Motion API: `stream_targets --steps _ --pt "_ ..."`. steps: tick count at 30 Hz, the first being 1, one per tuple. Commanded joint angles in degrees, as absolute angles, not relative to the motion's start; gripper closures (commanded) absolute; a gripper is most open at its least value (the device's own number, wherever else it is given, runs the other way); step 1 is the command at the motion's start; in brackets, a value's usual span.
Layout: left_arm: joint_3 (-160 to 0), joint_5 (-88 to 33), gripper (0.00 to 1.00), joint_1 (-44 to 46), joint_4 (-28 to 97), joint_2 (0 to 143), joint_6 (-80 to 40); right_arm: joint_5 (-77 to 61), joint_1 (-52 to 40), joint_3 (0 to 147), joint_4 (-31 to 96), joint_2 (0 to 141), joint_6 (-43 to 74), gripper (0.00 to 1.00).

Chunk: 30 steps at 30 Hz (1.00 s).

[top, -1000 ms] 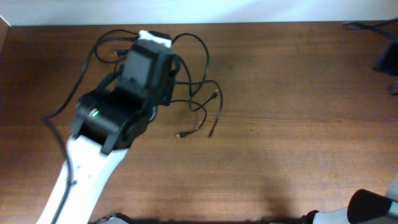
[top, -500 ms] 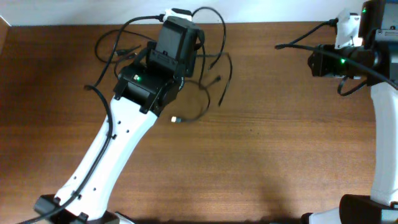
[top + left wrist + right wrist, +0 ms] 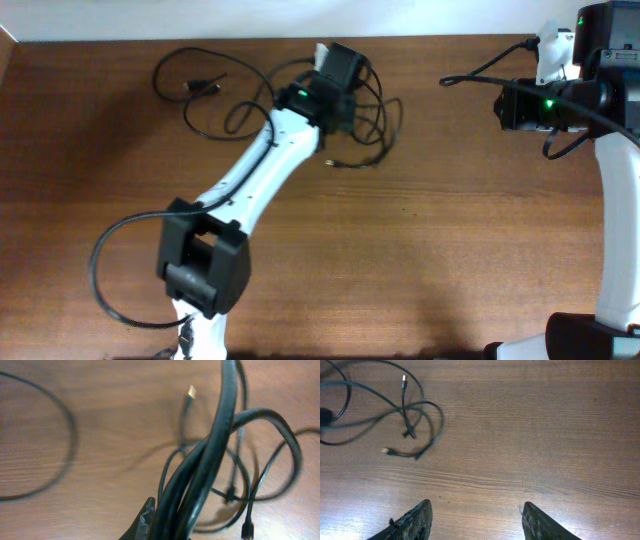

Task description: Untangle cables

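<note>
The cables [image 3: 375, 115] are thin black cords, tangled near the table's back middle. One loop [image 3: 170, 80] trails off to the left, and a metal-tipped plug [image 3: 330, 160] lies in front. My left gripper [image 3: 338, 72] sits over the tangle. In the left wrist view it [image 3: 167, 522] is shut on a bunch of cable strands [image 3: 210, 460], which rise from the jaws. My right gripper [image 3: 476, 512] is open over bare wood with nothing between its fingers. The tangle [image 3: 410, 415] lies far to its upper left.
The left arm [image 3: 250, 180] stretches diagonally from the front left across the table. Its own thick cable [image 3: 100, 275] loops beside the base. The right arm [image 3: 545, 100] stands at the right edge. The table's back edge [image 3: 450, 40] meets a white wall.
The left arm has swung toward the back right, dragging the gripped cables with it. The right arm has come into view at the right edge.
</note>
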<state>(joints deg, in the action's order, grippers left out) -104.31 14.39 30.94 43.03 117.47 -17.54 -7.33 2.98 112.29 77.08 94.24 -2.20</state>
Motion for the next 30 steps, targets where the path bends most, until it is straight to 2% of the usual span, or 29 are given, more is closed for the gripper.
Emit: stream_targets --steps 1,3,4,5,11,17,19,23,30 --pt "-104.7 11.4 1.00 38.8 42.9 119.2 -18.8 -6.8 2.6 113.2 76.8 93.6 -3.3 0.43" --pt "-104.9 16.1 1.00 42.4 42.8 118.7 -18.4 -6.8 2.6 113.2 76.8 93.6 -4.0 0.43" --pt "-105.1 17.9 0.21 43.9 42.9 118.3 -18.4 -6.8 2.6 113.2 76.9 93.6 -4.1 0.43" --pt "-105.4 18.5 0.01 44.9 43.2 117.9 -18.3 -6.8 2.6 113.2 77.0 93.6 -4.3 0.42" --pt "-106.3 21.3 0.01 46.0 44.9 112.6 -13.6 -6.8 2.6 113.2 76.9 93.6 -4.3 0.43" --pt "-106.3 27.3 0.01 40.5 45.2 104.4 -12.7 -6.8 2.6 113.2 77.0 93.9 -4.3 0.42" --pt "-106.3 25.4 0.01 36.8 46.4 104.1 -12.7 -6.8 2.6 113.1 77.2 94.1 -4.3 0.42" --pt "-106.0 12.8 0.01 30.6 51.7 104.2 -12.8 -6.8 2.6 113.0 77.1 94.1 -4.3 0.42" --pt "-107.1 14.5 0.01 30.0 49.8 104.1 -12.5 -6.8 2.6 113.0 77.2 94.1 -4.3 0.42"
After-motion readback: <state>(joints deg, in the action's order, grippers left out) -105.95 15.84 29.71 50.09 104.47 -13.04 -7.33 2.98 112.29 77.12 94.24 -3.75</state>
